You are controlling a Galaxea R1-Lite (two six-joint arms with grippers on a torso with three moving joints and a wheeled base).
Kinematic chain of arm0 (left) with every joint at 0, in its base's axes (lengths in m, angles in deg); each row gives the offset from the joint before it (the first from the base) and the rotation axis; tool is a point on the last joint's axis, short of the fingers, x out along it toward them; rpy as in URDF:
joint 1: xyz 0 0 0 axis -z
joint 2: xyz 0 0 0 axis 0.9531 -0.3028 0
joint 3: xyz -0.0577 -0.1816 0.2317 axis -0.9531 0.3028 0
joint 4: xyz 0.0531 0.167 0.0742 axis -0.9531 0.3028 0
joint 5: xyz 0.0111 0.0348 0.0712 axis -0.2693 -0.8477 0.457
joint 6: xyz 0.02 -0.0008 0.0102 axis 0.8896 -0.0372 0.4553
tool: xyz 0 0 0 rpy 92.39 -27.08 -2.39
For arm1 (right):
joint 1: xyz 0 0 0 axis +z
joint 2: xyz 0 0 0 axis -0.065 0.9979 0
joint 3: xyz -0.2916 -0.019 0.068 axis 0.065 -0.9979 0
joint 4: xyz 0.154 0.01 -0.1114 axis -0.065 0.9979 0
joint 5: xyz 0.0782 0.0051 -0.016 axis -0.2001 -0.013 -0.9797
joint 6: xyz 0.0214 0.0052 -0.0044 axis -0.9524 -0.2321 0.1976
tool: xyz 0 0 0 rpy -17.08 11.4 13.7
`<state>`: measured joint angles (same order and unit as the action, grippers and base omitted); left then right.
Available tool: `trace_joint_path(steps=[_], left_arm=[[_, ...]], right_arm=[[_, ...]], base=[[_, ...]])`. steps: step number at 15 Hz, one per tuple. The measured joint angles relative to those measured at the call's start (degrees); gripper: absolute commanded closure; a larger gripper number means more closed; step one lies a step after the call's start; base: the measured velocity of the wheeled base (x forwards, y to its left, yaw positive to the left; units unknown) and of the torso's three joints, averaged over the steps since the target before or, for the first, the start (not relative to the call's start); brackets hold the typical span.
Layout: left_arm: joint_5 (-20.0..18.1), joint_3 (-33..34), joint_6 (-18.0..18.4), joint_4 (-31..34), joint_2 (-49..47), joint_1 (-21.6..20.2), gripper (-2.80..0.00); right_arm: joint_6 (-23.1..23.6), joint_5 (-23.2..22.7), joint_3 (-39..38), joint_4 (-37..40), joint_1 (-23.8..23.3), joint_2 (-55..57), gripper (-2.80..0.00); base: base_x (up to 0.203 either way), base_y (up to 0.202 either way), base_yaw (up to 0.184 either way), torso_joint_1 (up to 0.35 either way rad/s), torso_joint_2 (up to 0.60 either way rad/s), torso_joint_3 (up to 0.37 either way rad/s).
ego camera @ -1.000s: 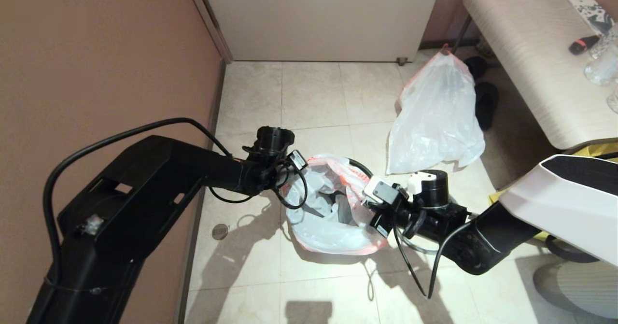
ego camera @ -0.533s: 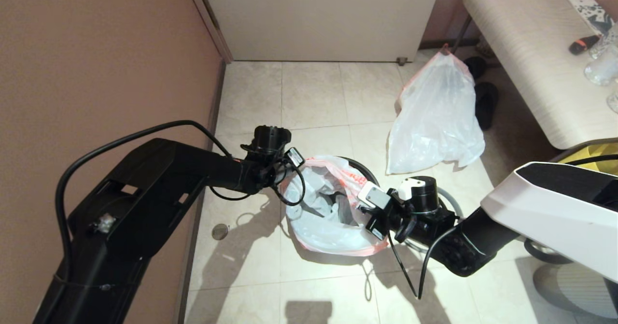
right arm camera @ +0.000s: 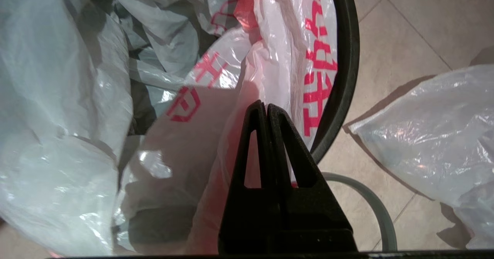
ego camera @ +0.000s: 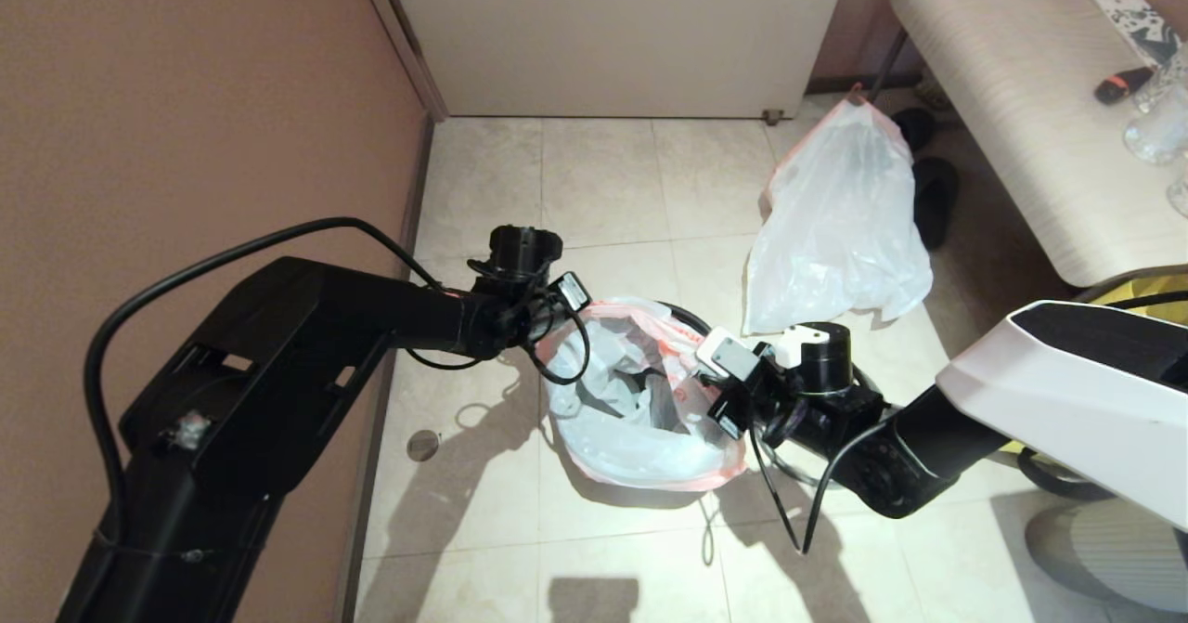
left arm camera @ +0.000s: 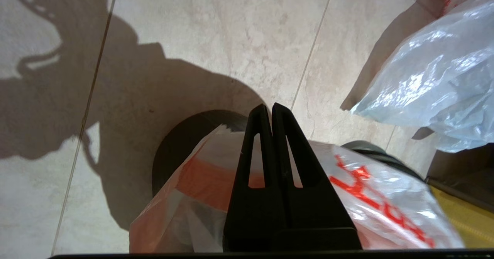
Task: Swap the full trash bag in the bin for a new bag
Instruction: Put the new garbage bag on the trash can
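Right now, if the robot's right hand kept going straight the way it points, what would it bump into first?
Probably the new bag: the right hand, closed above the bag, points into its crumpled plastic. Just beyond is the bin, its black rim. Depth is hard to judge here.

Head view looks down; wrist views closely share the bin.

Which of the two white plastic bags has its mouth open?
The new bag, spread over the bin. The full trash bag behind it is gathered shut.
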<state>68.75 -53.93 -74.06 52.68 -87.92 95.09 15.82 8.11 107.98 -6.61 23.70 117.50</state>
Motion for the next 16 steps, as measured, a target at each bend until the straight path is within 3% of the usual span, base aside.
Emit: trace_joint_path(steps=[6,9,16], left_arm=[[-0.80,0.12,1.65,2.30,4.34,0.50,0.00],[-1.19,-0.92,1.60,4.16,4.24,0.38,0.00],[-3.30,-1.06,0.69,4.13,7.28,-1.71,0.00]], right_arm=[[0.06,4.03,-0.47,-6.85,6.00,0.50,0.00],[-3.03,4.23,0.62,-5.84,7.47,2.67,0.00],[-1.57,3.99,2.07,-5.53,4.24,3.46,0.00]], base=[[0.000,0.000,0.000,0.000,0.00,0.000],[0.000,0.000,0.000,0.000,0.00,0.000],[0.000,0.000,0.000,0.000,0.00,0.000]])
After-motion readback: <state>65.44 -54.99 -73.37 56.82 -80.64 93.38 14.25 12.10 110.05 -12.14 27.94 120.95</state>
